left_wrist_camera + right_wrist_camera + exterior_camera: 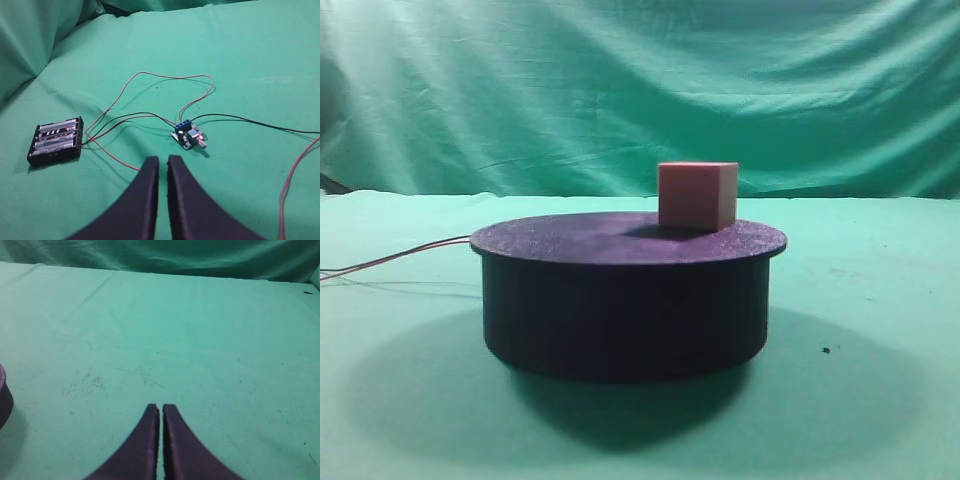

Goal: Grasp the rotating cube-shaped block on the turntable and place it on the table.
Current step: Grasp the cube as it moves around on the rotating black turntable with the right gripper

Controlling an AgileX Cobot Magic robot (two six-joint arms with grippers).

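Observation:
A pale pink cube-shaped block [697, 195] stands on the right half of the dark turntable [620, 300], which rests on the green table [880, 400]. Neither gripper shows in the exterior high view. In the left wrist view my left gripper [163, 160] is shut with nothing between its dark fingers, hovering over green cloth. My right gripper [161, 407] is shut and empty above bare cloth in the right wrist view, and a sliver of the turntable [4, 397] shows at the left edge there.
A black battery holder [56, 141] and a small blue circuit board [188, 135] lie on the cloth ahead of the left gripper, joined by red and black wires [165, 77]. Thin wires [395, 258] trail left from the turntable. A green backdrop [640, 90] hangs behind.

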